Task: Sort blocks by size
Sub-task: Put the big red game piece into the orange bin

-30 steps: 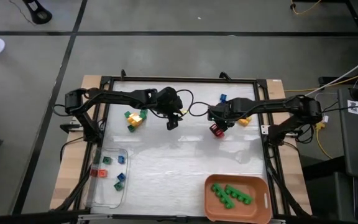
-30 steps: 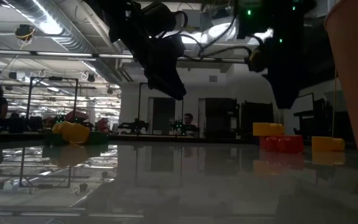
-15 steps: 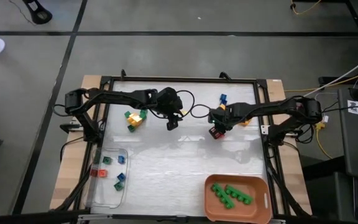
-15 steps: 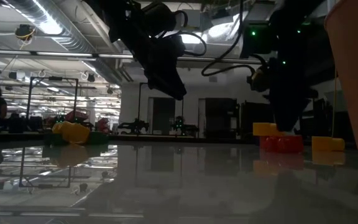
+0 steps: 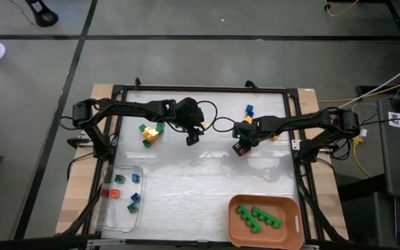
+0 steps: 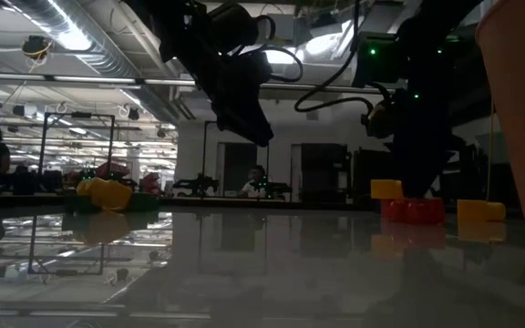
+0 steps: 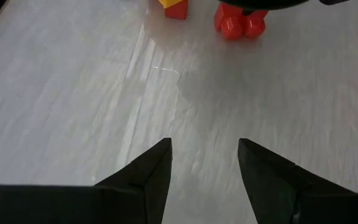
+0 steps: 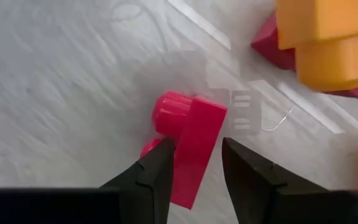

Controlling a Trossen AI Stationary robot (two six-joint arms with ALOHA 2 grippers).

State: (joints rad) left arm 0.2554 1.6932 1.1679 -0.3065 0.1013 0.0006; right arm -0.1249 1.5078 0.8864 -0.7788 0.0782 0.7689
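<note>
A red brick (image 8: 188, 140) lies on the white table (image 5: 200, 180), right of its middle; it also shows in the high view (image 5: 240, 148) and the low view (image 6: 415, 211). My right gripper (image 8: 194, 158) points down over it, open, one finger on each side. My left gripper (image 5: 193, 137) hangs open above the table left of that brick, with nothing between its fingers (image 7: 204, 162). Green and yellow blocks (image 5: 151, 132) lie farther left. A blue block (image 5: 249, 110) and a yellow block (image 5: 273, 136) lie near the right arm. My right gripper comes at the red brick from above, its fingers lying across the brick's long sides. One finger (image 8: 157, 165) overlaps the brick's side (image 8: 176, 146), and I cannot tell whether it touches. A narrow gap shows at the other finger (image 8: 247, 168). The brick lies on the table.
A clear tray (image 5: 110, 215) at the near left holds several small blocks. An orange tray (image 5: 292, 236) at the near right holds green long bricks. A yellow block on a red one (image 8: 319, 43) sits close beyond the red brick. A black frame (image 5: 200, 89) edges the table.
My right gripper has come down toward the red brick until its fingers stand on either side of it. The brick has stayed where it was.
</note>
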